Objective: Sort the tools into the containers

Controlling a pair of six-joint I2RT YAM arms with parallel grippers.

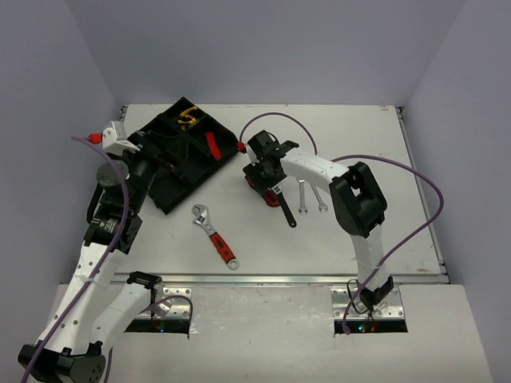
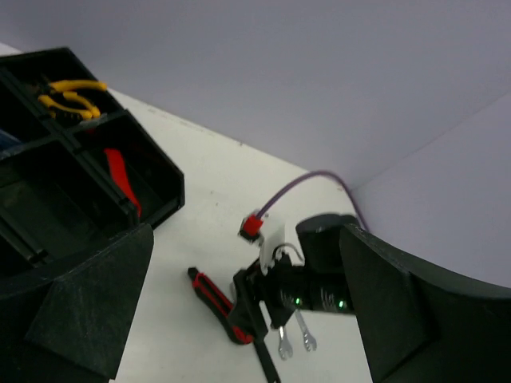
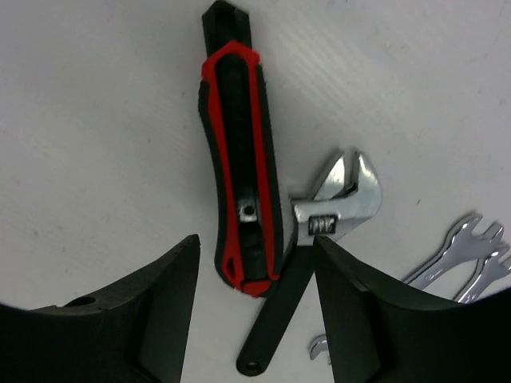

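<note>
Right wrist view only: the right gripper (image 3: 255,267) has its fingers partly apart over the lower end of the utility knife (image 3: 238,159). There is a gap on the left side and nothing is clamped.
Same view, right of centre: a black-handled adjustable wrench (image 3: 335,199) lies against the knife, and its handle runs down between the fingers.
Left wrist view only: the left gripper (image 2: 243,255) is spread fully wide, with nothing between the fingers. Inside the tray (image 2: 164,187), yellow pliers (image 2: 70,100) are in the upper compartment and a red tool (image 2: 120,179) in the one below it.
Top view only: a red-handled wrench (image 1: 214,234) lies alone at lower centre, well apart from both grippers.
Knife: black body with a red outline, lying flat just right of centre in the top view.
Spanners (image 1: 310,197): two, silver, side by side, right of the knife.
Tray place: upper left of the top view, turned diagonally.
Surface: white table (image 1: 359,136).
Room: plain pale grey walls (image 1: 263,48).
</note>
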